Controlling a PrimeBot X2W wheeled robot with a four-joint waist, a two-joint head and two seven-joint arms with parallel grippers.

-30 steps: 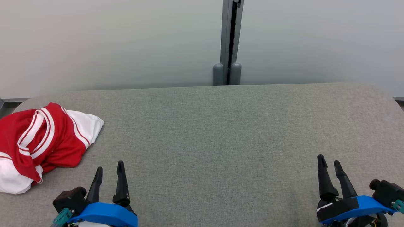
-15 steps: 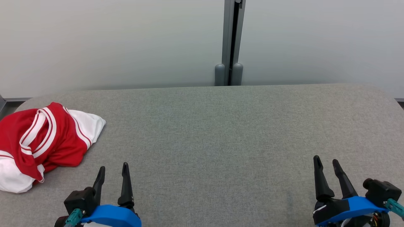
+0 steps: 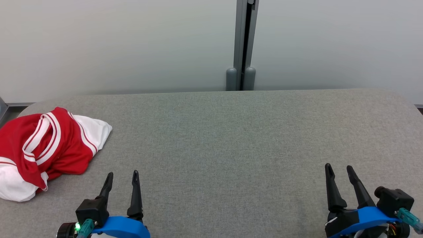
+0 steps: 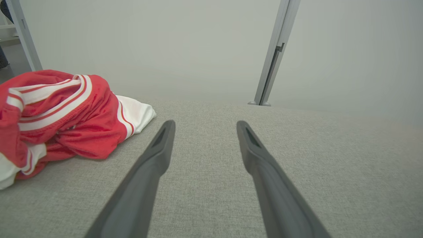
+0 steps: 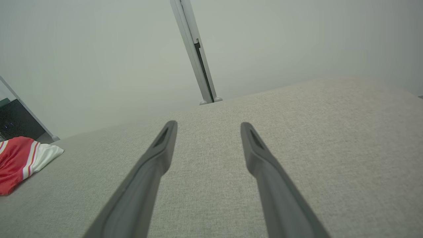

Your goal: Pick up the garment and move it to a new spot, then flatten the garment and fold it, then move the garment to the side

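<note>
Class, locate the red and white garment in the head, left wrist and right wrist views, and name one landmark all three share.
Head view: garment at the left edge, on the table.
Left wrist view: garment large, at the left.
Right wrist view: garment small, at the far left edge.
Shared landmark: grey upright post behind the table.

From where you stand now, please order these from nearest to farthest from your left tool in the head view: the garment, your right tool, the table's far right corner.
1. The garment, to the left of the left tool, not touching it.
2. The right tool, far to the right, over the near part of the table.
3. The table's far right corner, right and at the back.
</note>
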